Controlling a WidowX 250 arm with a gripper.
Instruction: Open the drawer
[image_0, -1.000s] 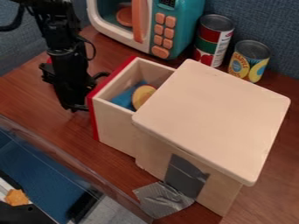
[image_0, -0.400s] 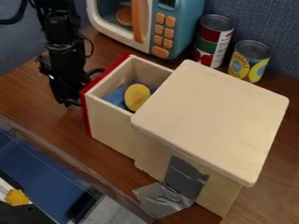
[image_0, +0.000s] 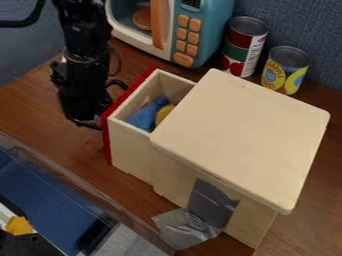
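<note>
Red-fronted, your drawer (image_0: 130, 150) stands open around a blue item (image_0: 147, 118), and your end effector (image_0: 88, 121) hangs beside that front, whether apart or together you cannot tell.

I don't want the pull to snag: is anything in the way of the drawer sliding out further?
Only the gripper itself, close by the red front of the drawer, on the side it opens toward. Nothing else visible stands in that path.

The drawer (image_0: 130, 150) juts left from the cabinet (image_0: 240, 135), behind which a microwave (image_0: 215, 30) stands left of two cans (image_0: 239, 52).
</note>
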